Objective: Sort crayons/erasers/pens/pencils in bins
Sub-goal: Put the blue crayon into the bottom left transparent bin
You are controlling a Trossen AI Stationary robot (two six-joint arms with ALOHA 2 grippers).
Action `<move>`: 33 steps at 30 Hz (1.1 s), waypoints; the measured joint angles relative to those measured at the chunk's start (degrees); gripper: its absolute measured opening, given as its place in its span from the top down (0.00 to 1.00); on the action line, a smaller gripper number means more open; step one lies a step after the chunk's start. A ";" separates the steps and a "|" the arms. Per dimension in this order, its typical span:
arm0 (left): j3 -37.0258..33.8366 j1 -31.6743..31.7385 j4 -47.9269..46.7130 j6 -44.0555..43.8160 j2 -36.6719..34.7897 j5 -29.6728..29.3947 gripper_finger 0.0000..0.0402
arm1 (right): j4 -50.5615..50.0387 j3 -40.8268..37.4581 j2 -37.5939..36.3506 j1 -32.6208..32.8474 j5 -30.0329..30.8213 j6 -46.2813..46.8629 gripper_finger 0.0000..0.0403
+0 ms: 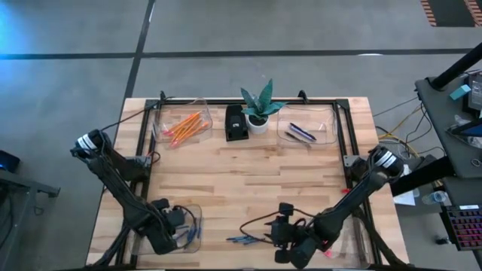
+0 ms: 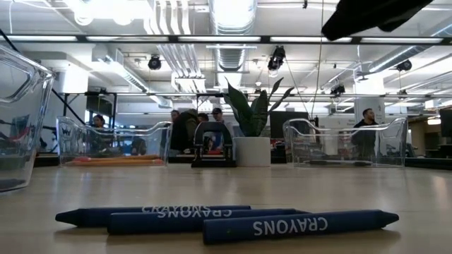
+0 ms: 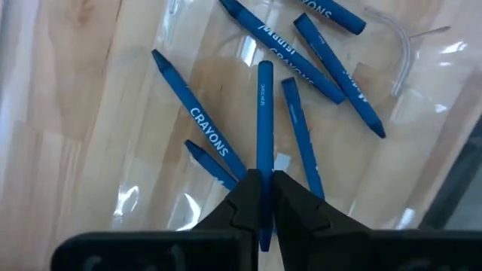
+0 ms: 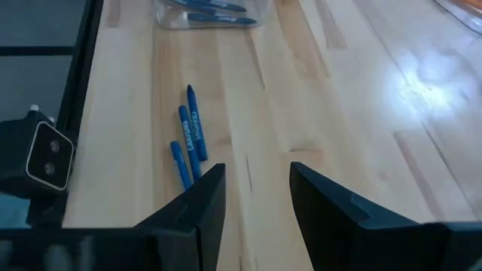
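Pinching one short blue crayon (image 3: 265, 113) between closed fingers, the left gripper (image 3: 262, 197) hangs over the clear plastic bin (image 1: 193, 217) at the near left corner of the wooden table (image 1: 248, 173), where several more blue crayons (image 3: 316, 41) lie. The right gripper (image 4: 254, 197), fingers spread with nothing between them, sits near the near edge, just right of three loose blue crayons (image 4: 188, 143) lying on the wood.
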 joint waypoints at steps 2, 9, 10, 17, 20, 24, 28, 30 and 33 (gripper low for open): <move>-0.09 0.00 0.53 0.00 0.80 0.01 0.97 | 1.06 0.38 1.05 -0.24 0.02 -0.42 0.65; -0.20 0.00 1.52 0.02 3.54 0.71 0.96 | 0.96 2.51 5.17 -1.28 -0.14 -0.88 0.66; -0.24 0.00 1.65 0.00 3.66 0.71 0.96 | 1.01 2.89 5.61 -1.40 -0.15 -1.17 0.66; -0.15 0.13 1.76 -6.56 3.16 2.21 0.92 | 2.26 4.88 8.06 -1.78 -5.31 -2.51 0.65; -0.15 0.13 1.81 -7.51 2.99 4.95 0.86 | 2.23 5.55 8.64 -2.24 -7.21 -2.56 0.65; 0.31 0.35 0.93 -8.79 2.77 8.40 0.78 | 2.30 5.60 9.29 -2.96 -7.93 -2.56 0.65; 1.09 0.50 -3.99 -16.11 1.08 10.10 0.76 | 2.73 5.57 10.62 -3.81 -11.35 -3.00 0.65; 1.31 0.50 -4.29 -17.95 -0.64 10.11 0.75 | 2.60 5.55 11.38 -4.22 -13.32 -3.41 0.66; 2.60 0.50 -3.84 -18.07 -3.02 9.00 0.75 | 2.86 5.55 12.36 -4.94 -16.20 -4.08 0.65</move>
